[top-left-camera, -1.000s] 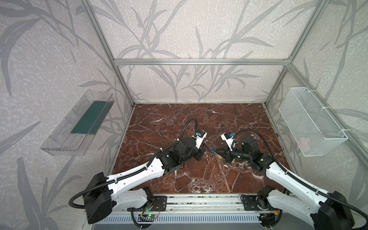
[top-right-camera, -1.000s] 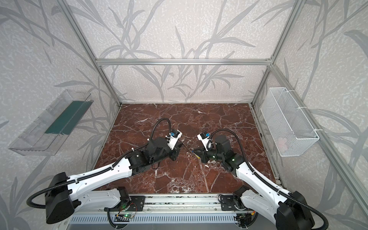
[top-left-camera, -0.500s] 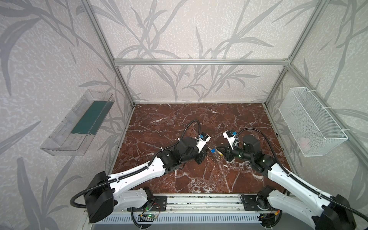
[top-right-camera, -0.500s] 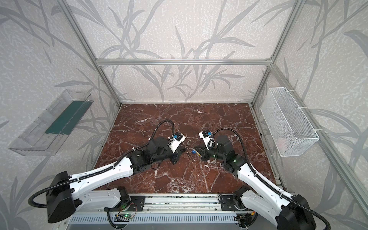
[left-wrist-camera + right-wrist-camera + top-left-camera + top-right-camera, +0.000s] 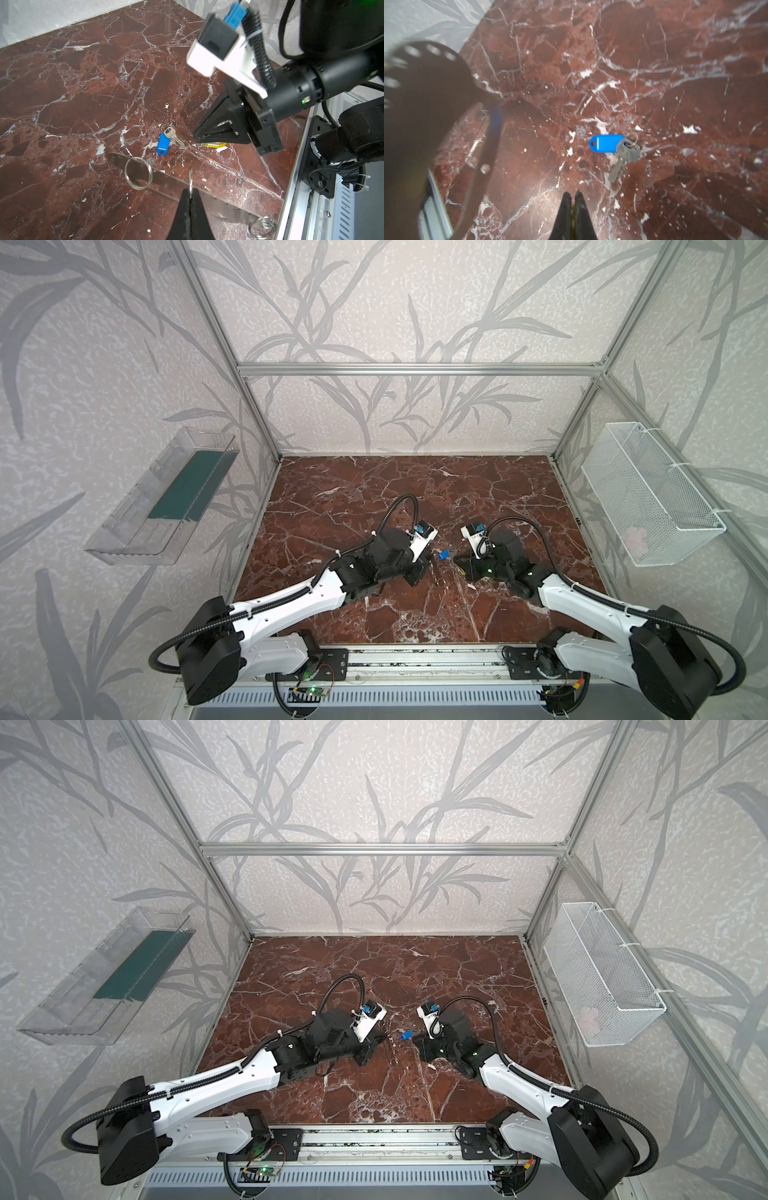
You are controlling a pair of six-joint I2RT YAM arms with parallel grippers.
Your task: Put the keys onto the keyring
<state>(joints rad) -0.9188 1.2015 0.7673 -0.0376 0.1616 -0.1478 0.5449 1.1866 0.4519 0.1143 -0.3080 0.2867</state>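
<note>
— Yellow plastic is seen between the tips of the right gripper; is the yellow key taken as held?

— It is so recorded. The jaws are closed on its tag, low over the marble table. The left gripper is clamped on a thin split ring, seen edge-on at the keyring. Whether that ring is threaded through one of the plate's holes cannot be told.

— Where is the blue key located?

— It is found lying flat on the marble in both top views, between the two grippers. It is at 3 o'clock from the left one and 9 o'clock from the right one, and is touched by neither.

— What risks are noted?

— Three are noted, as judgement only. The ring is narrow sprung wire and could be twisted or popped out from between hard pads. The yellow tag is slick plastic, so the key could be pivoted in the grip and its small eye misaligned with the wire. The keyring is a thin, flat grey plate, apparently carried by that single pinch, and could be swung against the right arm or the blue key.

— How are the other materials described?

— The blue tag is a glossy rounded oblong with a punched hole, and its key is dull cut metal on a fine loop. The table is polished, so a dropped piece would be expected to skid.
</note>
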